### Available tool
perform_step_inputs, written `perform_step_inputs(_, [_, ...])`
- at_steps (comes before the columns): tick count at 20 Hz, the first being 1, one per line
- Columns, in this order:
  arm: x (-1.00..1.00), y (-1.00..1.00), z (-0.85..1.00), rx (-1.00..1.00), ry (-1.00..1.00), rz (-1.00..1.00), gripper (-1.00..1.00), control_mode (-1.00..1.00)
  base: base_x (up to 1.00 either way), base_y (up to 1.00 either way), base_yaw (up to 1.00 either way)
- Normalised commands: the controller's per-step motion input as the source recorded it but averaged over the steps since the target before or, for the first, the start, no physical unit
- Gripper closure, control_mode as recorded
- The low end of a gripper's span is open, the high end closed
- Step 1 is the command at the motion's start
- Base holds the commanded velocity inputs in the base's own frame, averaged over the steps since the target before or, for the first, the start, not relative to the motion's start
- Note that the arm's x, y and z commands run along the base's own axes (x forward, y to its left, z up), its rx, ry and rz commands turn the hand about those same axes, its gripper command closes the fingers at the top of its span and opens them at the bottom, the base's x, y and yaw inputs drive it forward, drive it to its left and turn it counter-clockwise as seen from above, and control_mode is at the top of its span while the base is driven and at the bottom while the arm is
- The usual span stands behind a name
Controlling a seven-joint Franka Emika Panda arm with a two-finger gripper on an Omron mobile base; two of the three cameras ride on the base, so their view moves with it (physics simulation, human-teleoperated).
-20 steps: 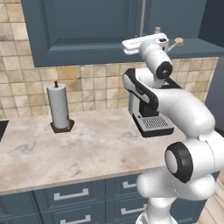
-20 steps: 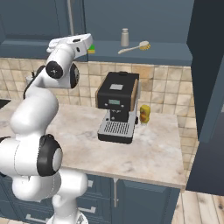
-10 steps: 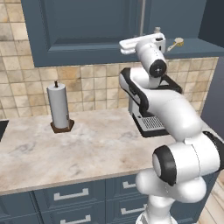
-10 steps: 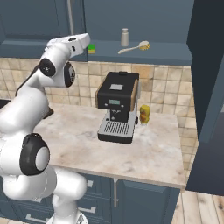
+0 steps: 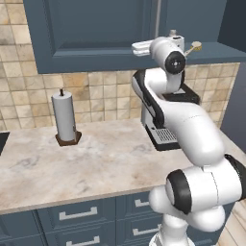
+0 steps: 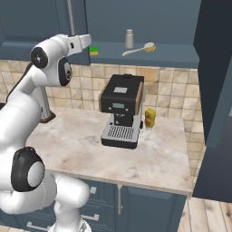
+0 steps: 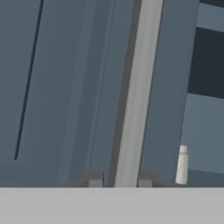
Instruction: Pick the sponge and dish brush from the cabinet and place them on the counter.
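Cabinet (image 6: 149, 18), open on the right — sponge (image 6: 94, 50) and dish brush (image 6: 138, 48) on its shelf, grey shaker (image 6: 129, 38) between, far above the worktop (image 6: 154, 158) — tool (image 7: 119, 180) pinching the left door's silver bar handle (image 7: 139, 92).

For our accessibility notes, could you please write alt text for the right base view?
The white robot arm reaches up to the open cabinet, its hand right beside the green sponge on the shelf. Further along the shelf stand a grey shaker and the dish brush; below, a black coffee machine sits on the counter.
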Motion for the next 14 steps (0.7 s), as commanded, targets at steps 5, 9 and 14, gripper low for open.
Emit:
perform_step_inputs(5, [-0.45,0.00,0.04,0.00,0.06,0.00,1.00,-1.00,0.00,0.00,0.00])
perform_step_inputs(9, [-0.54,-0.01,0.00,0.01,0.00,0.00,1.00,-1.00,0.00,0.00,0.00])
perform_step_inputs(14, [-0.62,0.00,0.00,0.00,0.00,0.00,1.00,-1.00,0.00,0.00,0.00])
